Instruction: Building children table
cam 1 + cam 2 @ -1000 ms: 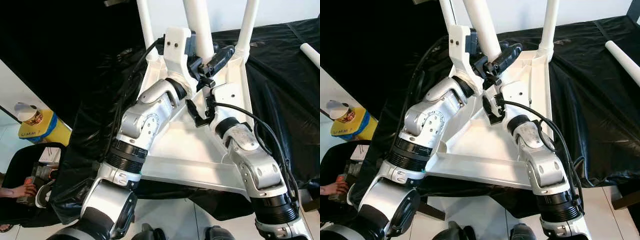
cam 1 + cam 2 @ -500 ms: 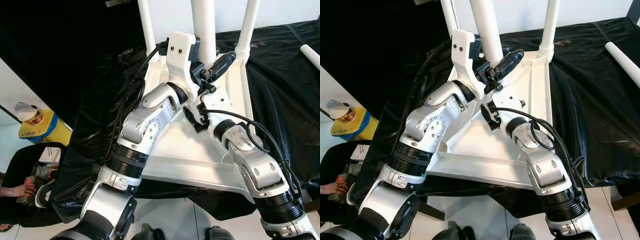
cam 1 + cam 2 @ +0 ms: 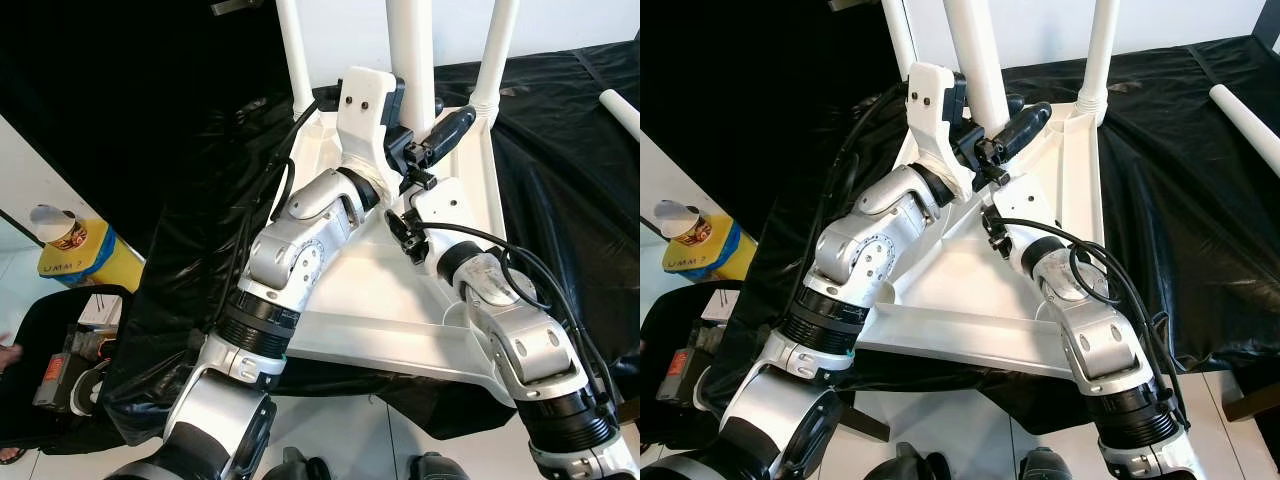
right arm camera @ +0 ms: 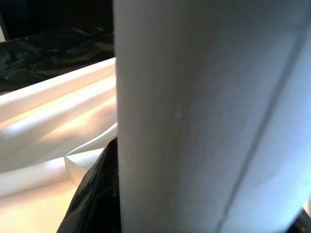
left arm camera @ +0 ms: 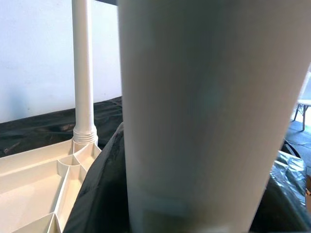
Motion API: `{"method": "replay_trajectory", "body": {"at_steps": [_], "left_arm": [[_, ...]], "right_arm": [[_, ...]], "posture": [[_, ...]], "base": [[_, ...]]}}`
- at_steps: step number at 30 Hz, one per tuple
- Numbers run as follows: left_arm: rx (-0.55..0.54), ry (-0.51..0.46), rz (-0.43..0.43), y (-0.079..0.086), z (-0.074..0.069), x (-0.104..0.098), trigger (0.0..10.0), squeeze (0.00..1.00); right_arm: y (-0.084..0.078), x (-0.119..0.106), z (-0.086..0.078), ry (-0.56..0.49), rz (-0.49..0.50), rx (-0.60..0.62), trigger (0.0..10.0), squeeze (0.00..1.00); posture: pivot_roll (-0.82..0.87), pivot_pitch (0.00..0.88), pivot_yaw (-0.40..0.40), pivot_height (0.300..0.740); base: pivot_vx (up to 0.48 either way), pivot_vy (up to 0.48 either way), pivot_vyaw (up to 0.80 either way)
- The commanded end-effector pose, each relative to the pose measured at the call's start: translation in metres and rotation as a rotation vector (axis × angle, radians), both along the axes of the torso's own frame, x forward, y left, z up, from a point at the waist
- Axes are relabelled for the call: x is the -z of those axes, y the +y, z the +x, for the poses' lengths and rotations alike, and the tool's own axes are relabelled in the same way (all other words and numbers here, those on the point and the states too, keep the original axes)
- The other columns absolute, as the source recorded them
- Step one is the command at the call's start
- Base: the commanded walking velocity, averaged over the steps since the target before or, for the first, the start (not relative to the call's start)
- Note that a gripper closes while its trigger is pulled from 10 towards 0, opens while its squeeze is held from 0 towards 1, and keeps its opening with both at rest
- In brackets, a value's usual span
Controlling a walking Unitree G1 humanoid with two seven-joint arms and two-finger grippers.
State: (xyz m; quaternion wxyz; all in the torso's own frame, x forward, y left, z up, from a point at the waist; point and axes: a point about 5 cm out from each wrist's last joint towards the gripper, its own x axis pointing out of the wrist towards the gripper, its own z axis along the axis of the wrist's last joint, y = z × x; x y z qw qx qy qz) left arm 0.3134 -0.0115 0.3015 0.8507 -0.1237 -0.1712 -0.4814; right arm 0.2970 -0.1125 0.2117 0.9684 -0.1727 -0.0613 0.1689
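Now the left pincer (image 3: 425, 140) is closed around the middle white leg (image 3: 410, 40) held over the upturned tabletop (image 3: 380, 300), the right pincer (image 3: 408, 228) cannot be judged, and next comes probably moving the leg to the right.

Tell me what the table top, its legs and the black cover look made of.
Table top: likely moulded white plastic, ribbed underside, satin sheen. Legs: smooth white tubes, probably plastic; ridged collar at the base. Black cover: thin glossy plastic sheeting, crinkled with bright highlights.
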Motion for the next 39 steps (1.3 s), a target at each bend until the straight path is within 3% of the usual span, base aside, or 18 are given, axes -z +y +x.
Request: {"method": "replay_trajectory", "body": {"at_steps": [1,2,3,4,5,16,17,27,39], "left_arm": [[0.083,-0.079,-0.018,-0.006,-0.01,-0.013,10.0,0.0],[0.083,-0.078,-0.019,-0.006,-0.01,-0.013,10.0,0.0],[0.093,-0.064,-0.033,-0.005,-0.01,-0.013,10.0,0.32],[0.093,-0.064,-0.033,-0.005,-0.01,-0.013,10.0,0.32],[0.104,-0.054,-0.044,-0.005,-0.01,-0.013,10.0,1.0],[0.071,-0.058,-0.032,-0.002,-0.007,-0.013,10.0,1.0],[0.065,-0.061,-0.028,-0.002,-0.007,-0.012,10.0,0.0],[0.026,-0.065,-0.006,0.005,-0.003,-0.008,10.0,0.0],[-0.018,-0.076,0.001,0.011,0.002,-0.008,10.0,0.0]], "right_arm": [[0.006,0.014,-0.001,0.072,-0.007,-0.012,4.3,0.0],[0.006,0.014,-0.001,0.072,-0.006,-0.01,10.0,0.0],[0.007,0.014,-0.002,0.072,0.007,-0.003,10.0,0.0],[0.007,0.014,-0.002,0.072,0.007,-0.003,10.0,0.0],[0.007,0.014,-0.002,0.071,0.016,0.001,10.0,0.0],[0.002,0.011,0.001,0.068,0.069,0.061,10.0,0.0],[-0.001,0.01,0.002,0.066,0.082,0.084,10.0,0.0],[-0.018,-0.001,0.009,0.01,0.188,0.224,10.0,0.0],[-0.024,-0.006,0.009,-0.027,0.238,0.273,10.0,0.0]], "posture": [[-0.21,0.103,0.119,0.74],[-0.21,0.103,0.12,0.74],[-0.22,0.103,0.121,0.74],[-0.22,0.103,0.121,0.74],[-0.22,0.103,0.122,0.74],[-0.21,0.109,0.124,0.74],[-0.21,0.109,0.124,0.74],[-0.2,0.113,0.124,0.74],[-0.19,0.126,0.129,0.74]], "base": [[0.0,0.0,0.0],[0.0,0.0,0.0],[0.0,0.0,0.0],[0.0,0.0,0.0],[0.0,0.0,0.0],[0.0,0.0,0.0],[0.0,0.0,0.0],[0.0,0.0,0.0],[0.0,0.0,0.0]]}}
